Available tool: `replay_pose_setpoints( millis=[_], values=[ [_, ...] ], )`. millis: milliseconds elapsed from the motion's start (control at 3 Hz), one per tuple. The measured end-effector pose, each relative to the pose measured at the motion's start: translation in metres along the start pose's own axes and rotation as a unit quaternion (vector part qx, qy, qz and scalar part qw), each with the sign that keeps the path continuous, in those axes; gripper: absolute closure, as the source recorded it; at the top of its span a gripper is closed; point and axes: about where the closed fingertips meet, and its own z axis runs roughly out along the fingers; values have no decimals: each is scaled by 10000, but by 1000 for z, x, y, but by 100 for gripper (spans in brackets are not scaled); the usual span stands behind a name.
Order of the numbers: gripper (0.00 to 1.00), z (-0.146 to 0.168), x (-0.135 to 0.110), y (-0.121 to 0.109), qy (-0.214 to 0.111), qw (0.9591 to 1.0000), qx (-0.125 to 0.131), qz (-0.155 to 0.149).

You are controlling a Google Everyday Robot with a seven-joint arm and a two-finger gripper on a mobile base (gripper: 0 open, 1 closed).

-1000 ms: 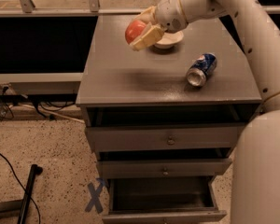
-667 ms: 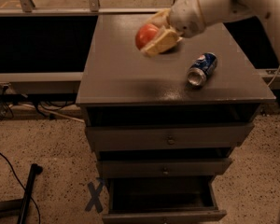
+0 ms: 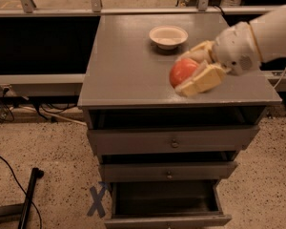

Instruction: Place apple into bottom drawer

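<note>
Our gripper point(image 3: 183, 75) clasps the apple point(image 3: 181, 70) over the front right part of the cabinet top point(image 3: 124, 70).
We see its two tan fingers point(image 3: 202, 79) clamped above and below the fruit, right of the frame's centre. The white arm point(image 3: 271, 32) runs off to the upper right. A white bowl point(image 3: 168, 36) sits farther back. At the frame's bottom edge the bottom drawer point(image 3: 167, 221) stands pulled open, dark inside, well below the apple.

The only legible sign is a blue X point(image 3: 99, 200) on the floor point(image 3: 52, 151), down-left of the pincer point(image 3: 185, 73) over the cabinet top point(image 3: 128, 66).
</note>
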Motion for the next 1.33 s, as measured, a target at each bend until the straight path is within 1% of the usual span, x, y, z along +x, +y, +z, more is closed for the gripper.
replay_pose_setpoints(
  millis=[333, 667, 1000, 1333],
  values=[
    [100, -9, 40, 22, 195, 9991, 48, 380],
    [100, -9, 40, 22, 195, 9991, 48, 380],
    [100, 4, 72, 30, 9, 9983, 140, 565],
    [100, 31, 152, 54, -545, 9927, 479, 961]
  ],
)
